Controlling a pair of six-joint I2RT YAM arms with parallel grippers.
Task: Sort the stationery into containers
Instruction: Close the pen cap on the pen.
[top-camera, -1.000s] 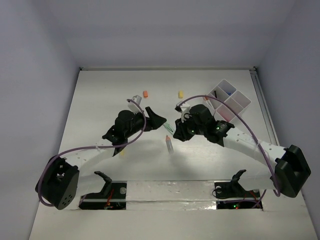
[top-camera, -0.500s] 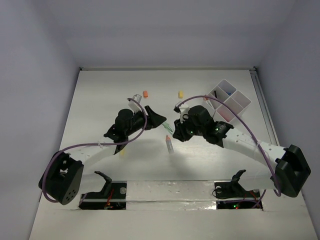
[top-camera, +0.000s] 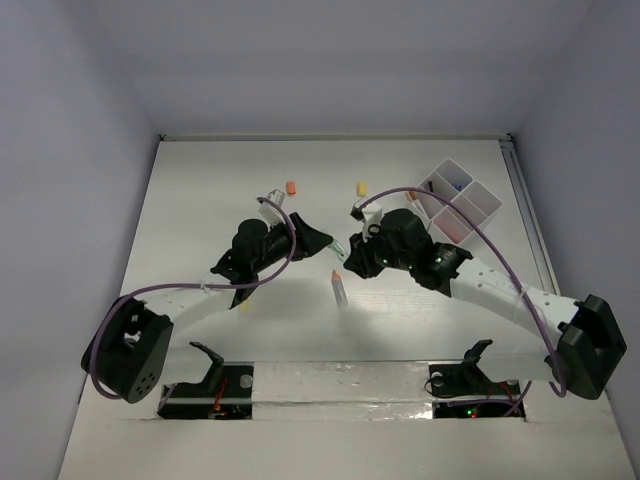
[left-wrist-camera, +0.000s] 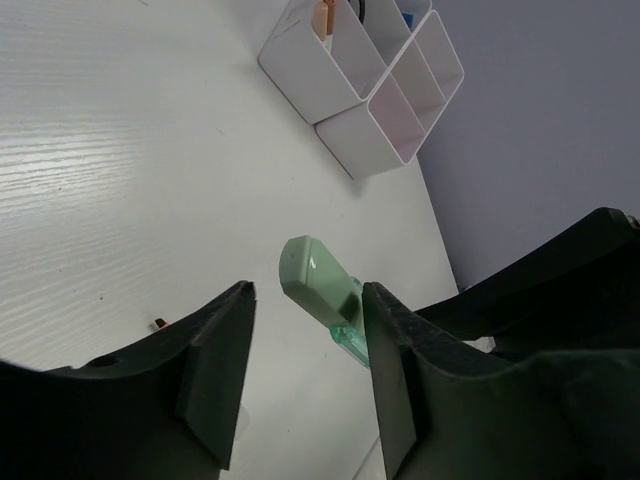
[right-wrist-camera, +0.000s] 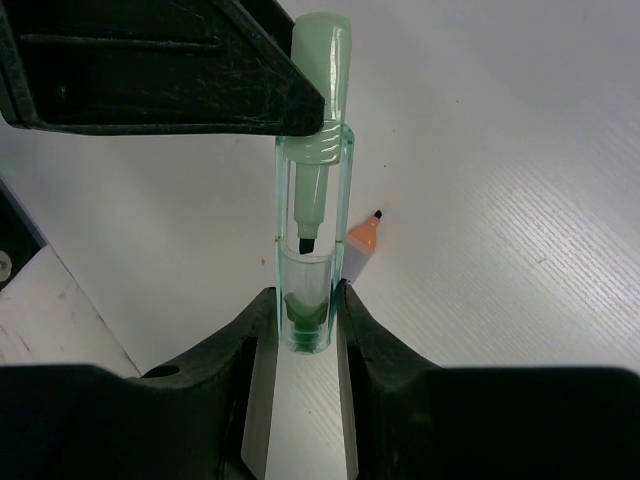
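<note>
Right gripper (right-wrist-camera: 303, 325): jaws clenched on the clear lower barrel of the green highlighter (right-wrist-camera: 312, 200), which juts straight out from between them, pale cap outermost.
Left gripper (left-wrist-camera: 307, 300): jaws part-open, straddling the highlighter's cap. A clear gap shows on one side, while the other finger (left-wrist-camera: 385, 340) sits right at the cap. Whether it touches cannot be told.
Green highlighter: held off the worktop (top-camera: 200, 200), left of the white organiser tray (top-camera: 462, 205) in the top view and nearer the arm bases than the tray. It bridges the two grippers.
Orange-capped grey tube (top-camera: 338, 288): lying on the worktop, left of the tray and nearer the arm bases than the tray. It is apart from both sets of jaws.
Orange bit (top-camera: 291, 187) and yellow bit (top-camera: 362, 187): on the worktop left of the tray, the yellow one closer to it, the orange one farther left.
Organiser tray, contents: an orange-tipped piece (left-wrist-camera: 327, 15) stands in one compartment, and a blue piece (left-wrist-camera: 408, 15) shows in another at the picture's edge. Other contents are too small to tell.
</note>
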